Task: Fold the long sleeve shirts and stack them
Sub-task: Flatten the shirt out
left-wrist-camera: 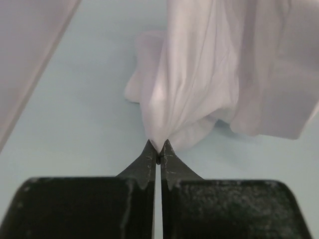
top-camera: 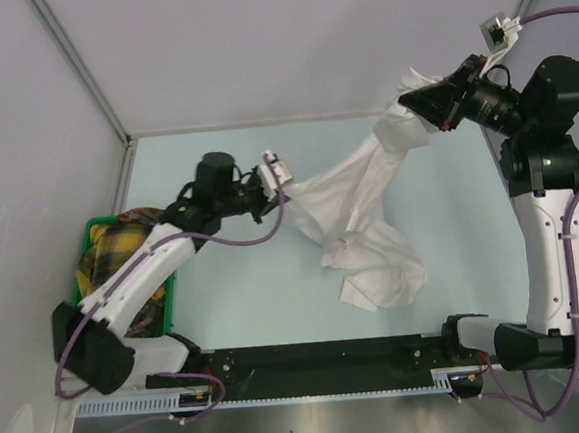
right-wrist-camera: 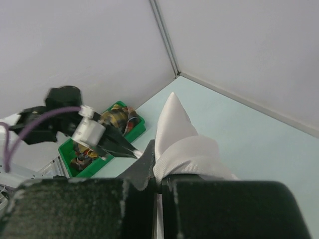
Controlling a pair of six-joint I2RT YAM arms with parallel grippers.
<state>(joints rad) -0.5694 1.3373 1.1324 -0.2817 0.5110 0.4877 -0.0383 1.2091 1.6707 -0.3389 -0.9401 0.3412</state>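
Item: long sleeve shirt (top-camera: 369, 210), plain white, wrinkled.
Place: strung up above the table (top-camera: 237, 311), lower part heaped on it.
Left gripper (left-wrist-camera: 158, 149): closed, pinching shirt's edge.
Right gripper (right-wrist-camera: 157, 174): closed, holding shirt's top raised.

I'm counting one white shirt (top-camera: 365, 221) here. Two arms are showing, the left arm (top-camera: 144, 273) and the right arm (top-camera: 548, 246), each carrying one hand, so that's two: left hand (top-camera: 285, 189), right hand (top-camera: 416, 101). One green bin (top-camera: 88, 229) is sitting at the left side of the one desk (top-camera: 246, 300), holding one bundle of yellow plaid cloth (top-camera: 121, 245). Two purple cables (top-camera: 241, 242) are trailing, one per arm.
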